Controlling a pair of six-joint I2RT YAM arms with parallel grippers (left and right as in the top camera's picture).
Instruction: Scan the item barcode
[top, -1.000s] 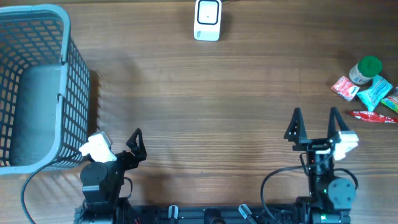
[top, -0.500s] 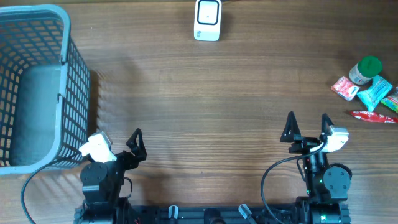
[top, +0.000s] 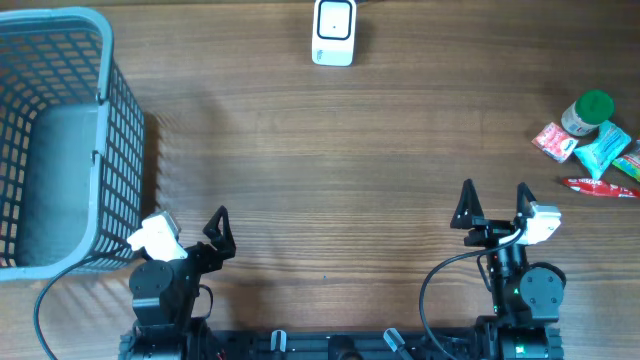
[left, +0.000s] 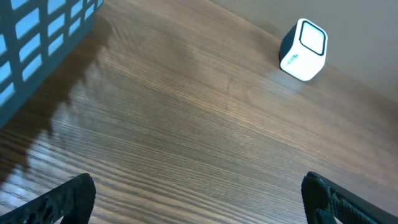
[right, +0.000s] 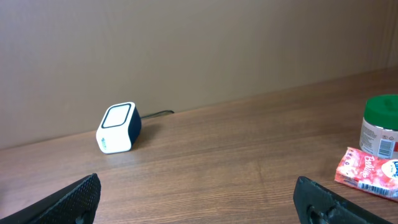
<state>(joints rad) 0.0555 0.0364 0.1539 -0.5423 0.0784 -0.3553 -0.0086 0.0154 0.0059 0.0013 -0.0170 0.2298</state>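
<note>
A small pile of grocery items sits at the far right edge of the wooden desk. In it are a green-lidded jar, a red-and-pink packet just beside it, a teal packet and a slim red stick pack nearest the robot. None of the items is held, and barcodes can be made out on the jar and the red-and-pink packet.

The white barcode scanner stands at the middle of the desk's far edge, well apart from the pile, its cable trailing toward the wall behind it.

The right gripper hovers above the near edge of the desk, its jaws spread wide with nothing between them. It is left of the items and touches none. The left gripper is at the near left, equally wide and empty, just beside the front corner of a blue-grey mesh basket that fills the desk's left end.
</note>
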